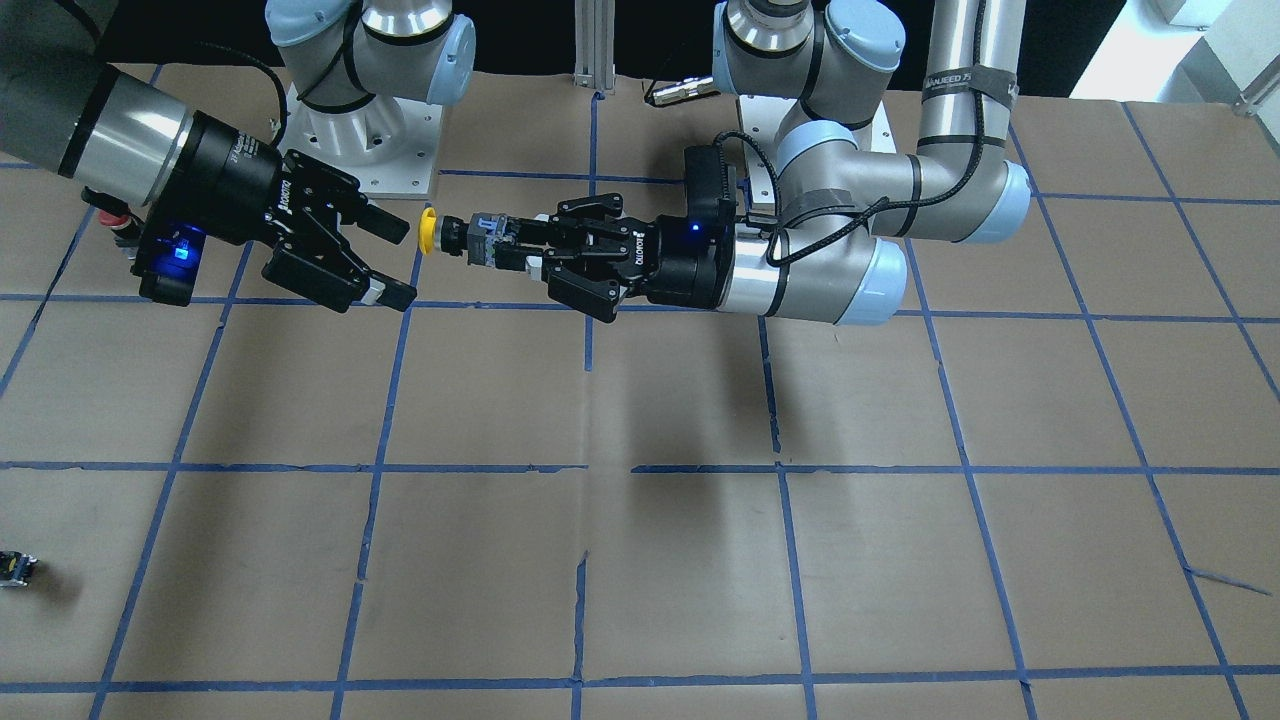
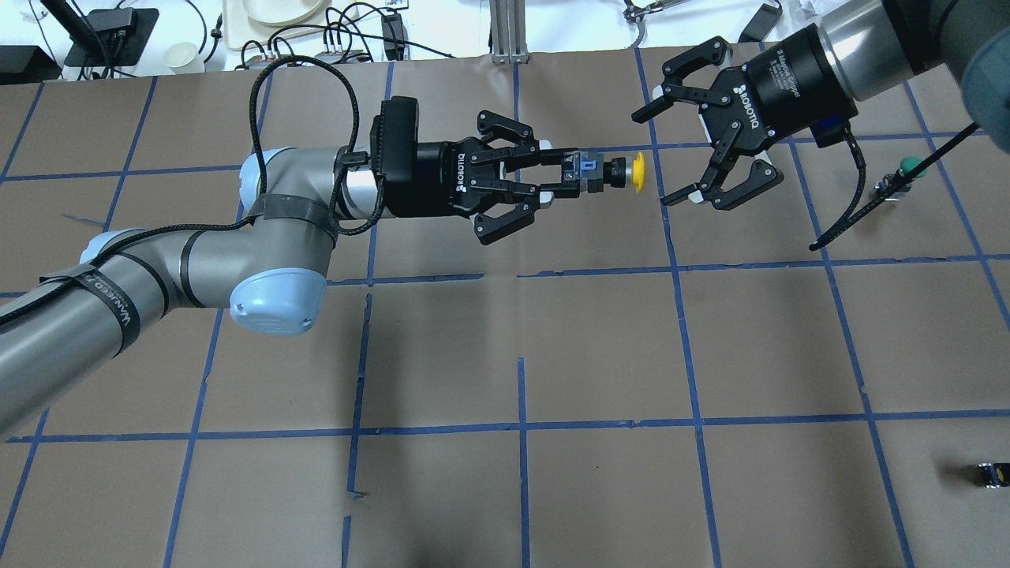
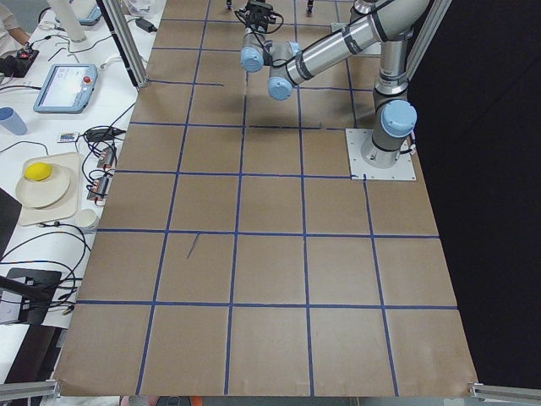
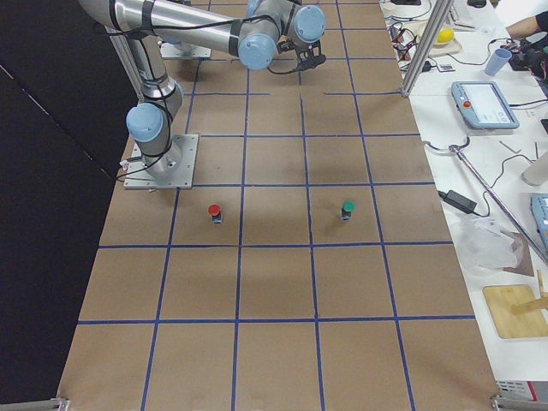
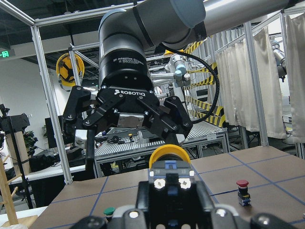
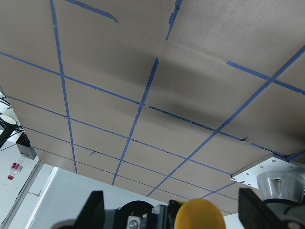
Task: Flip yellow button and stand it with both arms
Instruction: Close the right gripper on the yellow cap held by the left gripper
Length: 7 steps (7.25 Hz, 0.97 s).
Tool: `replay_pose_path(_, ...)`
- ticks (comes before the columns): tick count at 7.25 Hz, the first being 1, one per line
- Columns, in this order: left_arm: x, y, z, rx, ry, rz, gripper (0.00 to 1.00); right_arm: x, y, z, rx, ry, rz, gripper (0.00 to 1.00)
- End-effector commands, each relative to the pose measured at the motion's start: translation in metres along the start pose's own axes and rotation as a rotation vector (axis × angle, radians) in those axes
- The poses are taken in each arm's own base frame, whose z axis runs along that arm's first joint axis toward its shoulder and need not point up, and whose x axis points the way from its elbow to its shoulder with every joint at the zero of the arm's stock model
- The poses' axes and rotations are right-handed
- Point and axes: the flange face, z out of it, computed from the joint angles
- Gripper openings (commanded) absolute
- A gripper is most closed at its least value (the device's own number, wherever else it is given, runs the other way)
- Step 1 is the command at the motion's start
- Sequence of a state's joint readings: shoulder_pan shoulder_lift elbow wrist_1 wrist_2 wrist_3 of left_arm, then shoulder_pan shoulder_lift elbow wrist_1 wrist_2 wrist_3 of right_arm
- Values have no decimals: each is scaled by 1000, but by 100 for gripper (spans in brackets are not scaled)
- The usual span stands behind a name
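The yellow button (image 2: 611, 172) hangs in the air, lying sideways, its yellow cap pointing at my right gripper. My left gripper (image 2: 566, 177) is shut on its black-and-grey body; in the front view that gripper (image 1: 512, 246) holds the button (image 1: 455, 237) the same way. My right gripper (image 2: 659, 156) is open, a short gap beyond the cap and not touching it; it also shows in the front view (image 1: 398, 260). In the left wrist view the button (image 5: 169, 164) sits right in front of the open right gripper (image 5: 131, 143). In the right wrist view the cap (image 6: 199, 215) lies between the open fingers (image 6: 95, 209).
A red-capped button (image 4: 215, 211) and a green-capped button (image 4: 348, 208) stand on the brown table with its blue tape grid (image 2: 521, 363), on my right side.
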<state>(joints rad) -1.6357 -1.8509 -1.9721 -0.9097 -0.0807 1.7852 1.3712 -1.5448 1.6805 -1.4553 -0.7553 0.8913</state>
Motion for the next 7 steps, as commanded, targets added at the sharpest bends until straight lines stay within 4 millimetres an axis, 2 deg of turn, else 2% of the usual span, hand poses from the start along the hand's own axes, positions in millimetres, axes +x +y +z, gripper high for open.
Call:
replay_pose_path(1,-19,3,0,10,-1,12,7,4,-2,5,-15,11,12,98)
replay_pose_path(3,-22,1,0,10,-1,15,8,-5,7,1,-75,-48,9,98)
replay_pose_path(5,-23,1,0,11,-1,13,9,-9,8,1,-112,-82,7,97)
replay_pose_path(7,-22,2,0,11,-1,10,10,-7,9,2,-115,-84,5,80)
